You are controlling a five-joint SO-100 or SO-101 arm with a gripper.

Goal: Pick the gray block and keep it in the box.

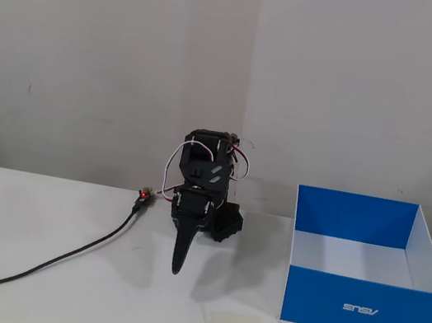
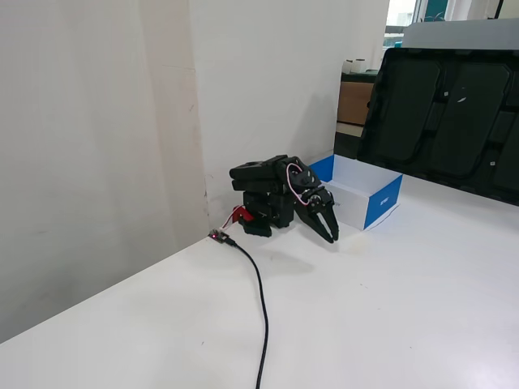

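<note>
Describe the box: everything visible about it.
The box is a large open-topped rectangular carton, cardboard by its look, with a blue front wall and a white floor and white side walls inside. Its front wall bears a small white logo, upside down in a fixed view. The far wall's inner face is blue. It sits flat on the white table, to the right of the arm in that view. Nothing shows inside, though the front wall hides part of the floor. Nothing touches it except the table.
</note>
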